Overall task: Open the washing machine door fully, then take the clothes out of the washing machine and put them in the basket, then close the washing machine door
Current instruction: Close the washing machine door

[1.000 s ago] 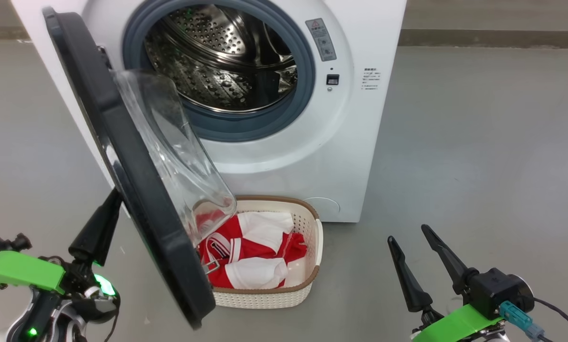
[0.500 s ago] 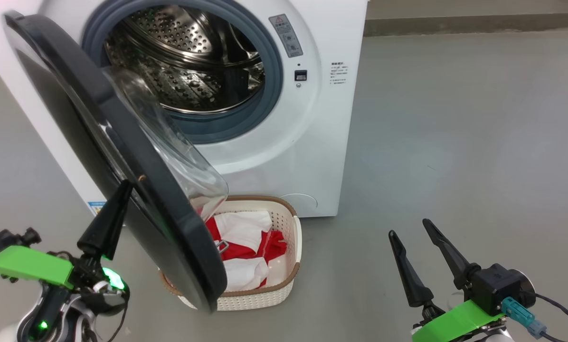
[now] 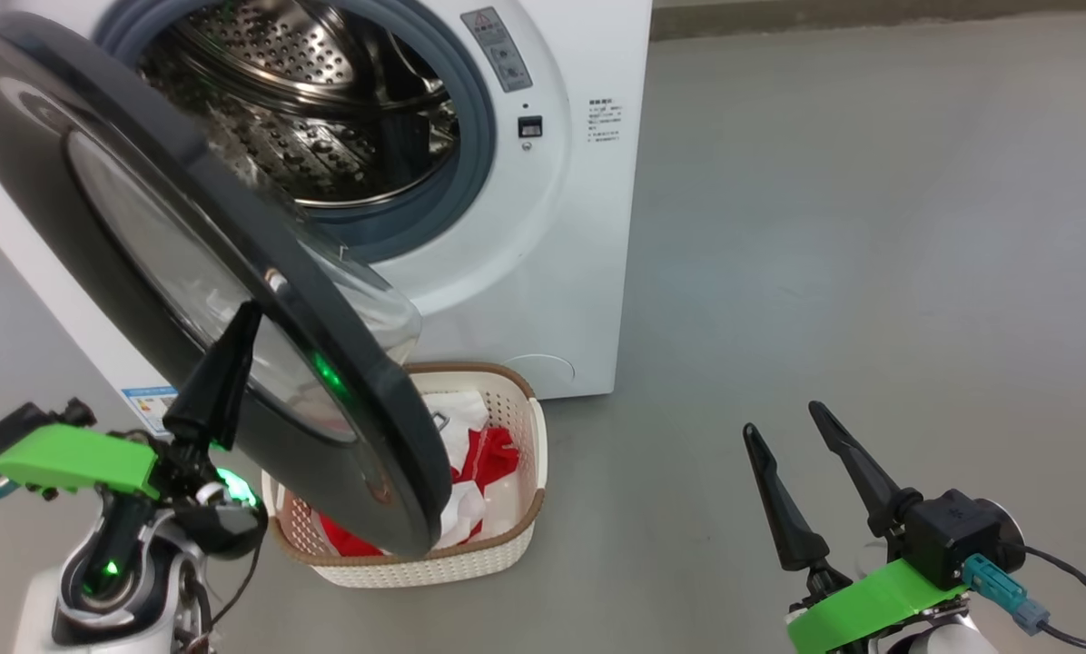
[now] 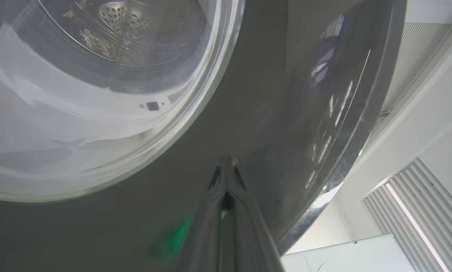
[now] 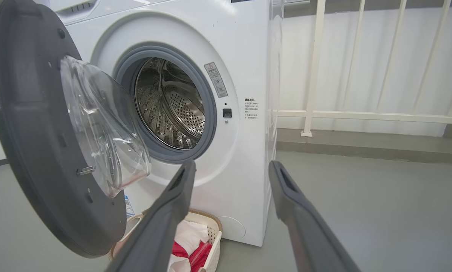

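L gripper, fingers pressed together, tip against the glossy washing machine door right ahead; could skid off, door not latching. Beside it, basket holds clothes. R gripper spread

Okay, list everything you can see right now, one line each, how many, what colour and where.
washing machine: one, white, standing on the floor at upper left
door: one, black rim with clear glass, open, hanging over the basket
drum: one, steel, inside the washing machine
basket: one, cream with a brown rim, on the floor before the washing machine
clothes: count unclear, red and white, in the basket
floor: one, grey, all around
railing: one, white, beyond the washing machine
left gripper: one, dark, shut, tips against the door's outer face
right gripper: one, dark, open, lower right, holding nothing
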`<state>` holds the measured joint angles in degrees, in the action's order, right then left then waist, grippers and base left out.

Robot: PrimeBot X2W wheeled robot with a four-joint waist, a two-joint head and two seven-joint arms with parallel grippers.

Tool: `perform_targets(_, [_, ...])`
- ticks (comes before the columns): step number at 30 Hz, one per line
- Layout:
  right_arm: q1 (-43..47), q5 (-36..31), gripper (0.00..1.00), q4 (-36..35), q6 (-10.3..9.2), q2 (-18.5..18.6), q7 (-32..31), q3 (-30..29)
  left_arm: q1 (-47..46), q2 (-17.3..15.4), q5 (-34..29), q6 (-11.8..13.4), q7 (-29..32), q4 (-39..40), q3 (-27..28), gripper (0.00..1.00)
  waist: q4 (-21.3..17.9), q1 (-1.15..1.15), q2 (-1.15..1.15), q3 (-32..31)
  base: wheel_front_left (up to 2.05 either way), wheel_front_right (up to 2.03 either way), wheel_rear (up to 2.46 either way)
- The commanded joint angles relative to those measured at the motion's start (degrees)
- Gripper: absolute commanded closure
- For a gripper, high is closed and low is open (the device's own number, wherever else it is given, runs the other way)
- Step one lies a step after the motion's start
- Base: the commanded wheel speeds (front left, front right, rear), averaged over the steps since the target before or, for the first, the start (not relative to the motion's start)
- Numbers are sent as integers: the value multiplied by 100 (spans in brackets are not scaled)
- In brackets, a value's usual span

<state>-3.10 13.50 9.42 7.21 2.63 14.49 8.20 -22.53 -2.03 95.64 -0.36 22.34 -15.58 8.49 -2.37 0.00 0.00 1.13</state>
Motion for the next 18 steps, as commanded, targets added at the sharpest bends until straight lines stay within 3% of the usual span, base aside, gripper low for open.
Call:
perform_targets(1, [-259,27,0,-170,28,25,51,114,-317,-85,72,-89,-17,91,69,100,-79,0,0,90,0,0,0])
perform_targets(18, [-437,85,0,-254,28,25,51,92,-1139,-85,-9,-353,-275,-262,-96,100,-464,0,0,597,0,0,0])
